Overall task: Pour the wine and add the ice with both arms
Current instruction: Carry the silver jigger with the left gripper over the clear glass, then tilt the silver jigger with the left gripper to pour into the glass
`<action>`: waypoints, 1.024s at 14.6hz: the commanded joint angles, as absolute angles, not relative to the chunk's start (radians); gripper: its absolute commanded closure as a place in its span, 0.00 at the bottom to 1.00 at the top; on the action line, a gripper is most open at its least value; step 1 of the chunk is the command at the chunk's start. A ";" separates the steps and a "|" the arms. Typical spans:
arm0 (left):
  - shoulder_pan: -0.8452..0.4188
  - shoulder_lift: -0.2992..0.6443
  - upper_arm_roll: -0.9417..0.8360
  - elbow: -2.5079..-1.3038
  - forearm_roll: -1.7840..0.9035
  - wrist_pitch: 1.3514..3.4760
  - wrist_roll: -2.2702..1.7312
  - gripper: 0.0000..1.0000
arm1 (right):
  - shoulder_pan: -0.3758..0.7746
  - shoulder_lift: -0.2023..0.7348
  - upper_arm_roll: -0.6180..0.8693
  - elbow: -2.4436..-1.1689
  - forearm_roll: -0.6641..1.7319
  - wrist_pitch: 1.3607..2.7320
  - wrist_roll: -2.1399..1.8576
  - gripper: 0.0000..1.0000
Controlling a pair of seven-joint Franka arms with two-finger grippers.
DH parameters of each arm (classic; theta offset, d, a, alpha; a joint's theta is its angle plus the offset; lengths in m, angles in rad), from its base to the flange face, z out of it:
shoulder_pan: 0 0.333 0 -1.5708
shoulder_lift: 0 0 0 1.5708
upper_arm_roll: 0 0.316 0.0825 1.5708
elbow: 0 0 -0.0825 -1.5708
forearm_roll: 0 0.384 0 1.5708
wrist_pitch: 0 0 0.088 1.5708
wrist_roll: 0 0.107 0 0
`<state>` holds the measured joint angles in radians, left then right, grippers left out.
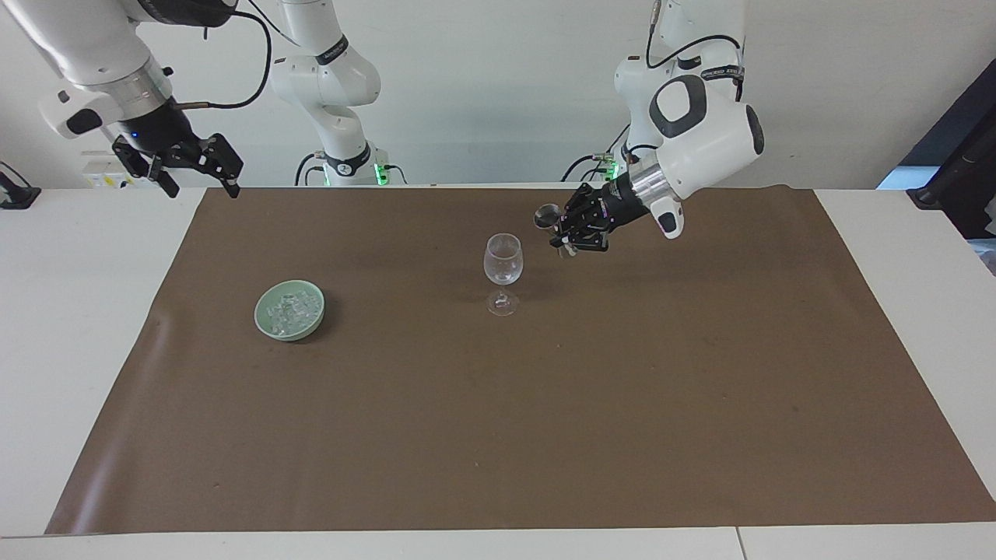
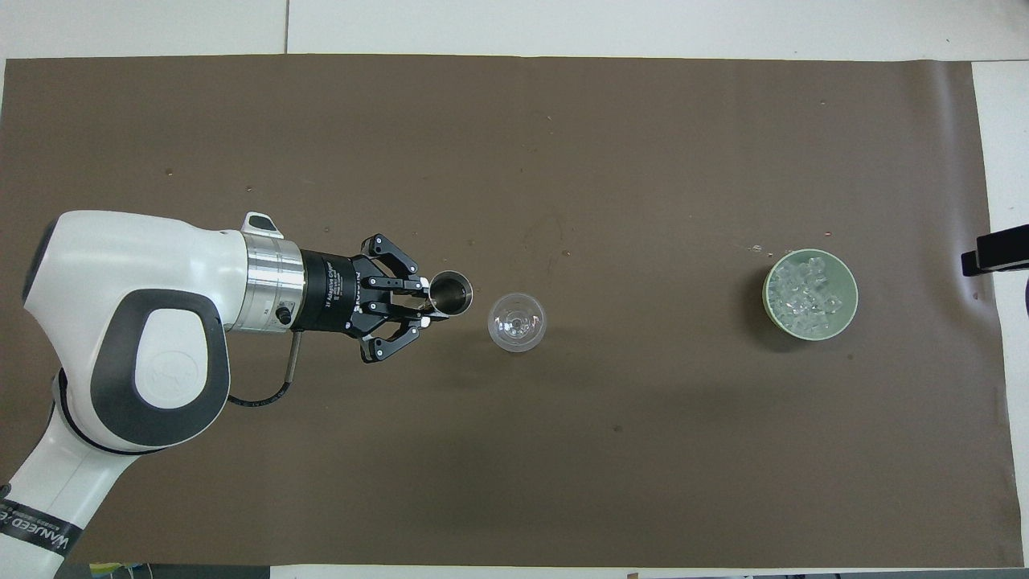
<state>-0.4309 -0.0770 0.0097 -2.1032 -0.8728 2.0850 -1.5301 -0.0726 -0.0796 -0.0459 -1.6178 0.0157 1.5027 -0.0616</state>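
A clear wine glass (image 1: pixel 503 260) (image 2: pixel 517 322) stands upright at the middle of the brown mat, and I see no liquid in it. My left gripper (image 1: pixel 562 236) (image 2: pixel 430 304) hangs just beside its rim, toward the left arm's end. It is shut on a small metal cup (image 1: pixel 547 215) (image 2: pixel 451 291), mouth up. No wine shows in the cup. Ice (image 1: pixel 289 311) (image 2: pixel 804 296) fills a green bowl (image 1: pixel 299 334) (image 2: pixel 852 299) toward the right arm's end. My right gripper (image 1: pixel 201 183) waits open in the air over the mat's edge there.
The brown mat (image 1: pixel 498 428) covers most of the white table (image 1: pixel 85 311). One of the right gripper's fingers (image 2: pixel 993 261) shows at the edge of the overhead view, beside the bowl.
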 commanded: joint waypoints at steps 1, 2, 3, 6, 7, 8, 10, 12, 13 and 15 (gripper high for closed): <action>-0.471 -0.094 0.018 -2.108 -0.777 2.105 -1.584 1.00 | -0.087 -0.091 -0.038 -1.631 0.023 1.502 -0.064 0.00; -0.486 -0.089 0.015 -2.102 -0.741 2.109 -1.613 1.00 | -0.087 -0.091 -0.038 -1.631 0.023 1.502 -0.066 0.00; -0.497 -0.086 0.015 -2.089 -0.708 2.123 -1.647 1.00 | -0.087 -0.091 -0.038 -1.631 0.023 1.502 -0.066 0.00; -0.535 -0.069 0.011 -2.085 -0.632 2.213 -1.729 1.00 | -0.087 -0.091 -0.038 -1.631 0.023 1.502 -0.066 0.00; -0.544 -0.066 0.011 -2.085 -0.612 2.232 -1.741 1.00 | -0.087 -0.091 -0.038 -1.631 0.023 1.502 -0.066 0.00; -0.558 -0.066 0.009 -2.083 -0.568 2.238 -1.750 1.00 | -0.087 -0.091 -0.038 -1.631 0.023 1.502 -0.064 0.00; -0.593 -0.054 0.009 -2.069 -0.476 2.249 -1.813 1.00 | -0.087 -0.091 -0.038 -1.631 0.023 1.502 -0.066 0.00; -0.598 -0.051 0.008 -2.054 -0.398 2.253 -1.856 1.00 | -0.087 -0.091 -0.038 -1.631 0.023 1.502 -0.066 0.00; -0.609 -0.049 0.005 -2.052 -0.367 2.253 -1.879 1.00 | -0.087 -0.091 -0.038 -1.631 0.023 1.502 -0.064 0.00; -0.624 -0.043 0.005 -2.045 -0.301 2.256 -1.925 1.00 | -0.087 -0.091 -0.038 -1.631 0.023 1.502 -0.066 0.00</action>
